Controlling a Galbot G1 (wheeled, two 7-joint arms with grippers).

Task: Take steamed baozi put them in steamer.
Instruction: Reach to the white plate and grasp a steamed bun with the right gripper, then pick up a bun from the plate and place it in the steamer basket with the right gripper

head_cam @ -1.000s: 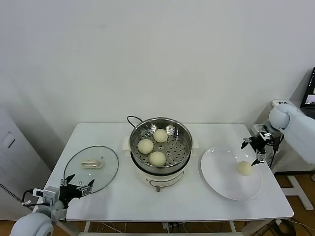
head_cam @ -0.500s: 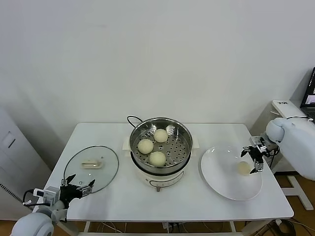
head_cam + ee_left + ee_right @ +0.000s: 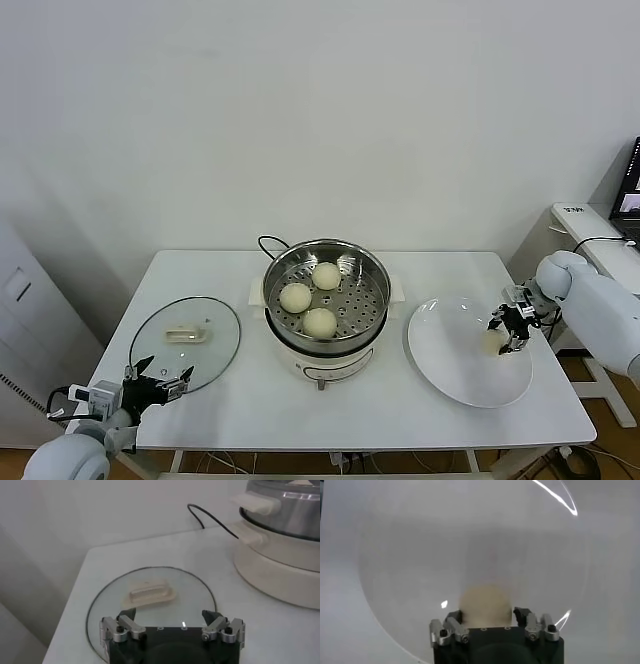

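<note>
White table holds the steamer with three baozi; the right gripper pinches the last bun on the plate. Squeezing this soft dough may dent it, or it slips during lifting. The left gripper idles open beside the lid.

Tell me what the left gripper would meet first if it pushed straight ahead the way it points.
The left gripper, jaws open at the table's near left edge, points over the glass lid. Likely it meets the lid's rim or handle first; its height above the glass is unclear.
</note>
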